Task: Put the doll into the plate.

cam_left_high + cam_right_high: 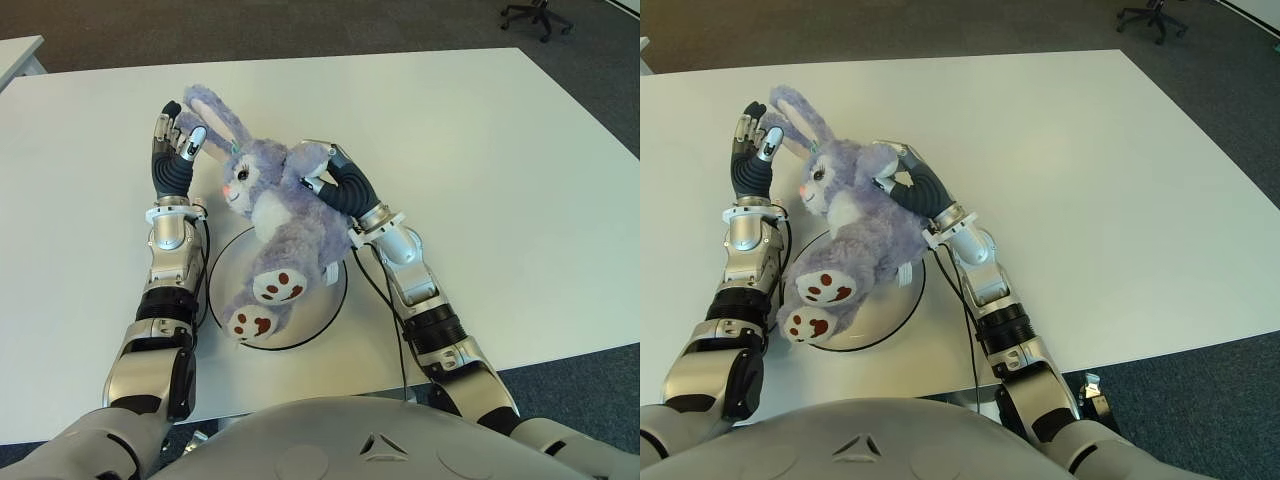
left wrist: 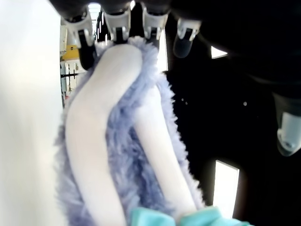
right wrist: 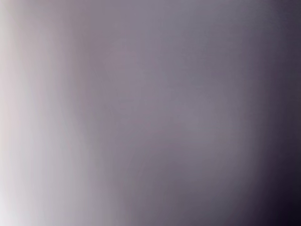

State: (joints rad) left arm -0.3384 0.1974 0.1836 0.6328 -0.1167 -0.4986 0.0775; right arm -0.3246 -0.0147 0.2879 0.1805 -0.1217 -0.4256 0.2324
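Currently on the counter [image 1: 470,150]: one doll [image 1: 275,205], a purple plush rabbit with long ears, white belly and brown-padded feet; one plate [image 1: 335,290], white with a dark rim.

Doll: lies tilted, feet and lower body over the plate, head and ears reaching out past the rim toward the left fingers. It looks partly carried, not yet settled flat.

Right hand [image 1: 335,180]: pressed against the doll's back and shoulder. Its fingers [image 1: 315,185] are curled into the plush, holding it. The right wrist view is filled by blurred fur and adds nothing. This hold likely bears the weight and steers the body down over the plate.

Left hand [image 1: 175,150]: upright beside the ears. Its fingers [image 2: 115,26] stand straight and spread, tips touching the nearer ear, closed on nothing. Probably placed as a stop, keeping the head from tipping off that side.

Progress, as a judgement: nearly done; the head end needs bringing inward, then release. Risk: the top-heavy doll rolls off the shallow plate.
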